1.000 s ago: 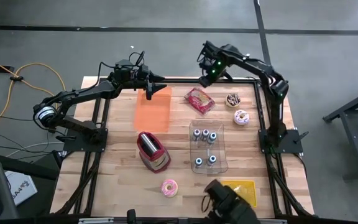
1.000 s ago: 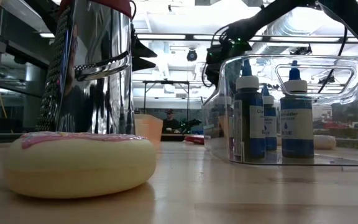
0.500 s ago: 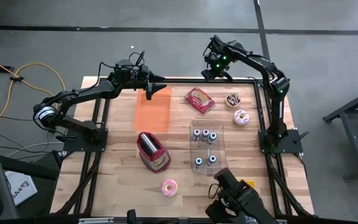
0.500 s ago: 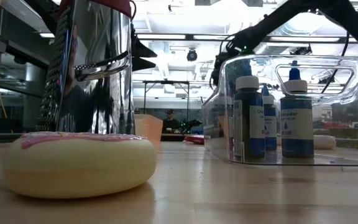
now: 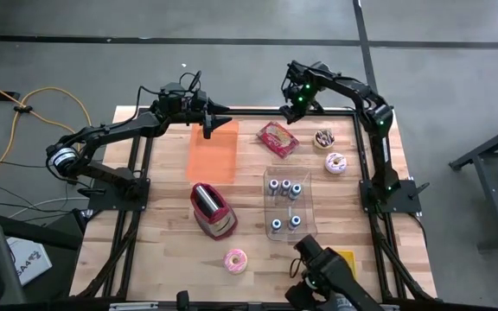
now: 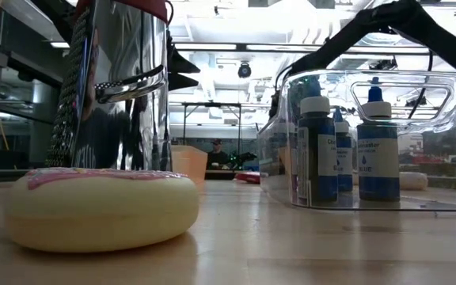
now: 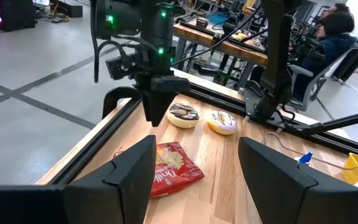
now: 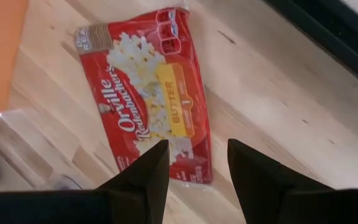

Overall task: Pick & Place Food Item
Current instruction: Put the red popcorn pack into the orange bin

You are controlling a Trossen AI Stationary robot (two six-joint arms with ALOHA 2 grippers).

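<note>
A red popcorn bag (image 5: 277, 138) lies flat on the table near the far edge, also filling the right wrist view (image 8: 151, 115). My right gripper (image 5: 296, 105) hangs open above the bag's far end, touching nothing; its fingers (image 8: 146, 177) frame the bag from above. A chocolate donut (image 5: 323, 137) and a pink-and-white donut (image 5: 335, 162) rest on the table to the bag's right. A pink donut (image 5: 235, 260) sits near the near edge. My left gripper (image 5: 221, 121) waits open over the far end of an orange tray (image 5: 212, 154).
A red-and-chrome box grater stands mid-table, beside a clear bin (image 5: 289, 204) of blue-capped bottles. A yellow item (image 5: 342, 257) lies at the near right. A dark figure (image 5: 325, 276) shows at the near edge. A black frame rail (image 5: 318, 111) runs along the far edge.
My right gripper swung a little toward the far right, then came back over the popcorn bag's far end, while its arm folded in. The dark figure at the near edge shifted to the right. The food items stayed where they were.
</note>
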